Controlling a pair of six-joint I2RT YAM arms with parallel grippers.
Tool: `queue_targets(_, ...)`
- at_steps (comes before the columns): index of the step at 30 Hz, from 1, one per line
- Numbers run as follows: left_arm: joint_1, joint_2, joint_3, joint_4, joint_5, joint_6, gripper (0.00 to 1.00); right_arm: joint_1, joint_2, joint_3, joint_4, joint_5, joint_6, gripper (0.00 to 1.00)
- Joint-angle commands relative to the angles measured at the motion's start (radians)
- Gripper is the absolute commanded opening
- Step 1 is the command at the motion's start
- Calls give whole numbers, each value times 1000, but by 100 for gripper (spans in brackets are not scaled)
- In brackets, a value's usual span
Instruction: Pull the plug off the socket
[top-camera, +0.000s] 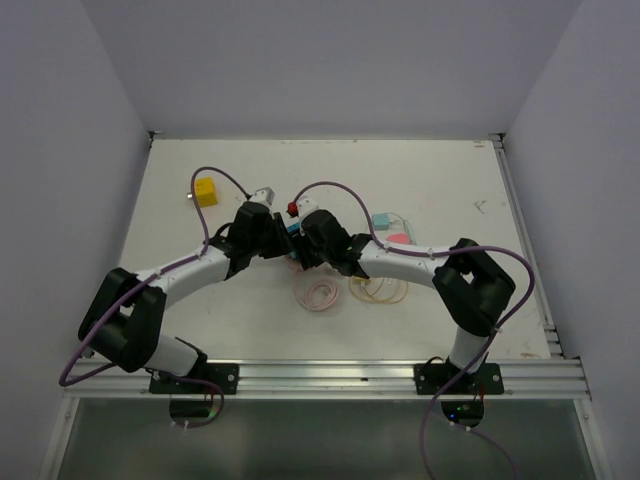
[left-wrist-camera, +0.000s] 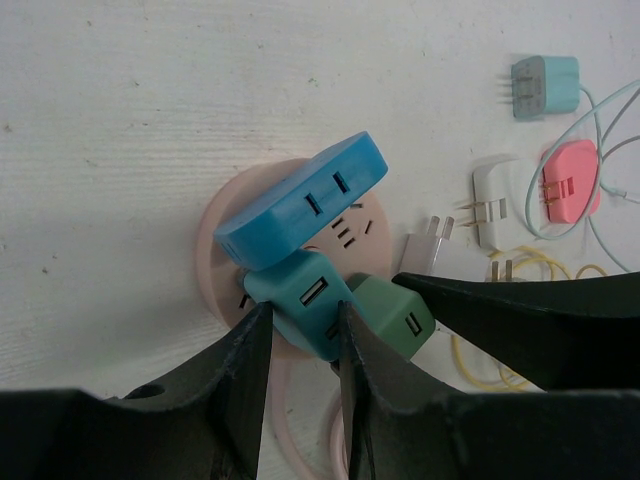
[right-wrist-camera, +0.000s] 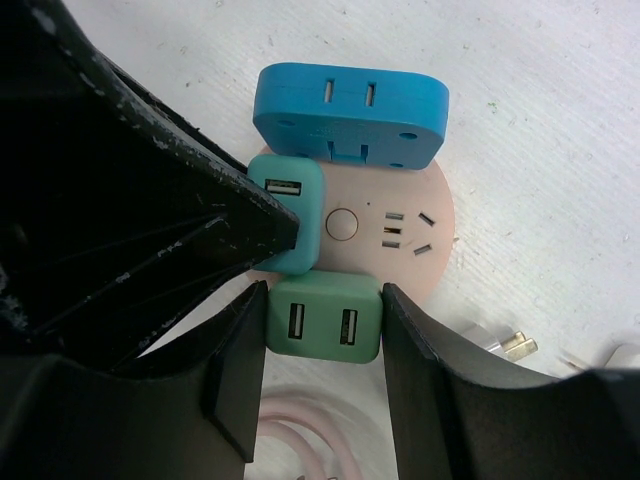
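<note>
Plugs crowd a round pink socket (right-wrist-camera: 415, 275) on the white bench (left-wrist-camera: 150, 120) — a wide blue adapter (right-wrist-camera: 350, 115), a teal plug (right-wrist-camera: 292, 212) and a green plug (right-wrist-camera: 324, 316) with two USB ports. The right pincer (right-wrist-camera: 322, 300) straddles the green plug, its jaws narrowed against both side faces. The left pincer (left-wrist-camera: 303, 312) is clamped narrowly on the teal plug beside it.

The green plug looks like a light, rigid plastic block with smooth sides, so a grip could slip. It is best taken squarely on its flat opposite faces and drawn straight out along its pins, not rocked. The socket itself appears light and free on the bench, likely to lift with the plug unless pinned — the hold on the teal plug may serve as that anchor. A white plug (left-wrist-camera: 492, 195) lies loose off to one side.
</note>
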Motion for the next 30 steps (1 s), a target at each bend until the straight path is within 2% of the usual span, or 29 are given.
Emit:
queue_targets(1,-1,131,-112,-299,-69,66,35,24,-82,73,63,-9,-14,0)
queue_targets(30,-7,148,-108,-309,-83,57,35,24,-210,76,127,11,15,0)
